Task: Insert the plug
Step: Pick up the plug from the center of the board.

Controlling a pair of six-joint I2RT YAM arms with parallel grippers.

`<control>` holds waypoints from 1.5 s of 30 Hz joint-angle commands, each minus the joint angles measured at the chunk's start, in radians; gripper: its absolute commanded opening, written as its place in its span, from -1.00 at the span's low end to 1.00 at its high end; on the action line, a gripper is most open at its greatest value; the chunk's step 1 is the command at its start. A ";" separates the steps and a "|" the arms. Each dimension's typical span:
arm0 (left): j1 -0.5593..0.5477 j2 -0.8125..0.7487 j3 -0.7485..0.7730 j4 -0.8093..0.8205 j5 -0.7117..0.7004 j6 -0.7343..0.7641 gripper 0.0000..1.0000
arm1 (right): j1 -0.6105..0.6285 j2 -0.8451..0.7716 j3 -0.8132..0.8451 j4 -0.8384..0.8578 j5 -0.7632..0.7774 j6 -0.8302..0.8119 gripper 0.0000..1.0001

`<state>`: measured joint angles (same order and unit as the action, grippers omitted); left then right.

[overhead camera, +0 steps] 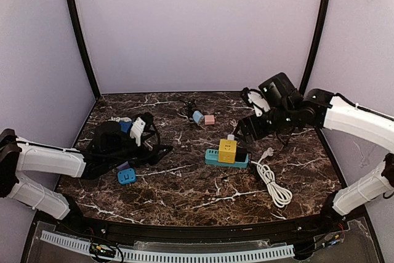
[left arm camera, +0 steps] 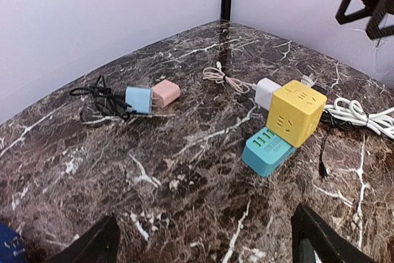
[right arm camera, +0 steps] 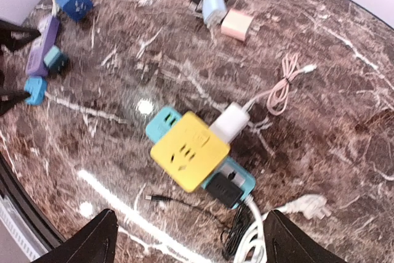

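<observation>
A: What sits closest to the lens?
B: The right hand [right arm camera: 191, 241]. Its two fingers are spread wide with nothing between them, and it hangs above the yellow cube socket [right arm camera: 189, 151] without touching it.
A: And the plug?
B: The white charger plug [right arm camera: 229, 121] sits flush against the cube's far face. A pink cable [right arm camera: 283, 87] curls away from it across the desk [right arm camera: 345, 127].
A: What carries the cube?
B: A teal power strip [right arm camera: 161, 121], with the cube on top. A black plug [right arm camera: 223, 189] is in the strip just right of the cube. A loose white plug [right arm camera: 306, 204] on its cord lies farther right.
A: The left hand?
B: The left hand [left arm camera: 206, 244] is also spread and empty, low over the desk, well left of the cube and facing it.
A: Anything beyond the cube?
B: A light blue charger [right arm camera: 214, 5] and a pink charger [right arm camera: 237, 26], touching side by side.
</observation>
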<state>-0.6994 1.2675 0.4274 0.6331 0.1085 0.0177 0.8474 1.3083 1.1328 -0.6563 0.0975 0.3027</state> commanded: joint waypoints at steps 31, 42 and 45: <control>0.112 0.557 0.569 -0.198 -0.037 0.032 0.72 | -0.311 1.276 1.191 0.181 -0.575 -0.551 0.68; 0.131 0.560 0.545 -0.154 -0.027 0.026 0.71 | -0.304 1.343 1.188 0.258 -0.529 -0.352 0.32; 0.130 0.557 0.541 -0.153 -0.026 0.022 0.71 | -0.298 1.349 1.175 0.249 -0.536 -0.347 0.22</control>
<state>-0.5739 1.8252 0.9863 0.4599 0.0845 0.0547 0.5415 2.6465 2.3146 -0.4404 -0.4259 -0.0921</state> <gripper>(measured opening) 0.856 0.637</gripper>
